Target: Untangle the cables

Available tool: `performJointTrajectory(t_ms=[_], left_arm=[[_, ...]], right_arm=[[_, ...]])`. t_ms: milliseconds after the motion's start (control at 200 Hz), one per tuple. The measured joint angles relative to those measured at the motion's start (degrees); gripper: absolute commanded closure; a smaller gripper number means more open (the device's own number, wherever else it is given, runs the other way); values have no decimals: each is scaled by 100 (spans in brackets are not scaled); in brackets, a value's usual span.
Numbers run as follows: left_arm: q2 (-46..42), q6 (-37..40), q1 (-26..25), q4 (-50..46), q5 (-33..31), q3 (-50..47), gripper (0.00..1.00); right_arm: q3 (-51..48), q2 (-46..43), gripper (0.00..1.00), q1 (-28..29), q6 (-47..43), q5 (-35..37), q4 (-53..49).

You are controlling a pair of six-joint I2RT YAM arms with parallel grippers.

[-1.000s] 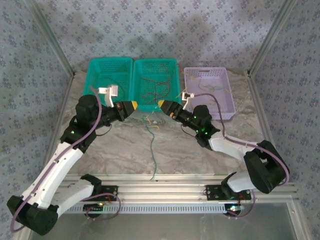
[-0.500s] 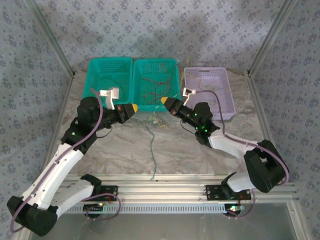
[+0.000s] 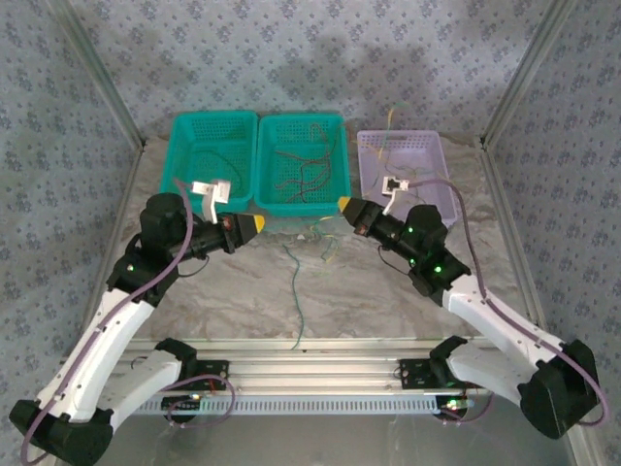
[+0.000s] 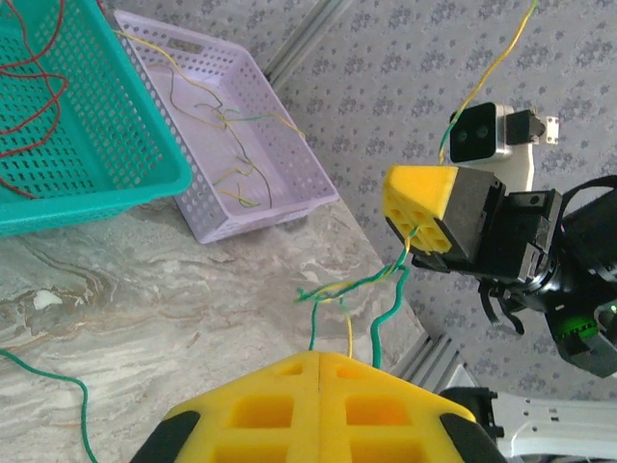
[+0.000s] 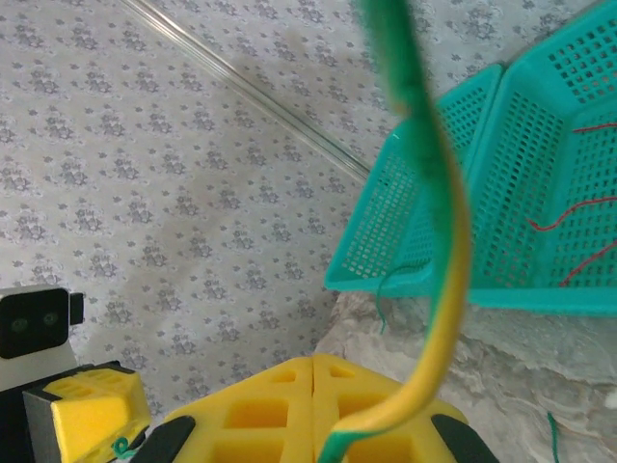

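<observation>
A tangle of thin green and yellow cables [image 3: 312, 233] hangs stretched between my two grippers, just in front of the teal baskets. My left gripper [image 3: 258, 223] is shut on its left end; in the left wrist view the strands [image 4: 352, 289] leave the shut yellow tips [image 4: 319, 355] and run to my right gripper [image 4: 416, 217]. My right gripper [image 3: 343, 204] is shut on the right end. In the right wrist view a green-yellow cable [image 5: 445, 289] arcs up past the closed jaws [image 5: 313, 359]. One long green cable [image 3: 296, 291] trails down across the table.
Behind the grippers two teal baskets [image 3: 184, 146] [image 3: 340, 146] stand side by side, the middle one holding red and brown wires. A purple basket [image 3: 439, 199] at the right holds yellow and green wires. The table's front rail [image 3: 310, 364] lies near the arm bases.
My right gripper has shut on the cables and moved right; the left gripper has drawn back slightly left and nearer. The tangle now hangs stretched between them.
</observation>
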Motion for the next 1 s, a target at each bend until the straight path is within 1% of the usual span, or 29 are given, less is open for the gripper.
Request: performJointTrajectory(t_ms=[135,260,425,465,520,590,705,854,999], left_arm=[[-13,160,0,-162,140,9,100],[-85,352,2,-361,114,37,100],[-361,678,61,-811,-227,293,100],[-433,765,109,-1025,-444,387,100],[-599,837,262,-1178,-693,455,100],[-704,931,267,-1338,-907,511,100],[-835,1091,210,-1591,-1303,601,100],[-793,1259,111,-1810,-1851,605,100],[-527,1279,149,-1834,-2509,752,100]], right_arm=[[-26,-212,100,-94,-68,-72,-310],[-20,-402,100,-205,-138,0,-675],[-2,-750,100,-953,-289,472,-1419],[22,-826,100,-1196,-407,970,-1644],[24,-874,100,-1742,-461,1574,-1917],[24,-892,100,-2090,-562,2184,-2234],[26,-940,100,-2251,-719,2712,-2610],[138,-953,100,-2332,-914,3025,-2809],[549,-807,100,-2295,-1224,3381,-2876]])
